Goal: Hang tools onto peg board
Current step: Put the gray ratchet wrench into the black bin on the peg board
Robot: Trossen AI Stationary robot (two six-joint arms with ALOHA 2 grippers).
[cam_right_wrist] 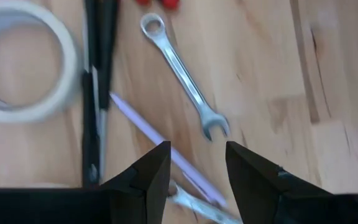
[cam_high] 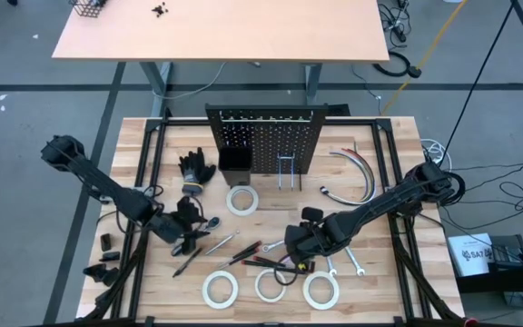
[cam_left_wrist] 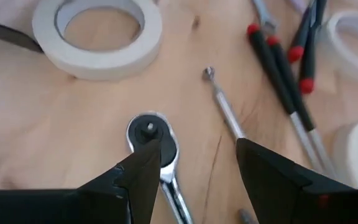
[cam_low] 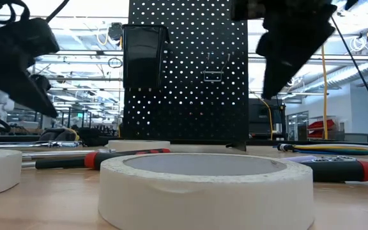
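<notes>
The black peg board [cam_high: 266, 136] stands upright at the table's far middle, with a small bin [cam_high: 234, 162] and hooks. Ring-shaped white tape rolls [cam_high: 241, 200] [cam_high: 220, 289], red-and-black screwdrivers [cam_high: 248, 252], the silver ratchet [cam_high: 209, 222] and small wrenches [cam_high: 356, 263] lie flat on the wood. My left gripper [cam_high: 189, 241] [cam_left_wrist: 197, 149] hovers open just above the ratchet's head [cam_left_wrist: 151, 134], which lies near one fingertip. My right gripper [cam_high: 296, 252] [cam_right_wrist: 194, 149] hovers open above a wrench [cam_right_wrist: 185, 74] and a thin pale rod [cam_right_wrist: 148, 134]. In the low view both grippers hang above the table.
Black gloves [cam_high: 196, 171] lie left of the peg board and curved grey hoses [cam_high: 357, 173] to its right. Three tape rolls [cam_high: 271, 286] [cam_high: 320, 291] sit near the table's near edge. A second table [cam_high: 225, 27] stands beyond the far edge.
</notes>
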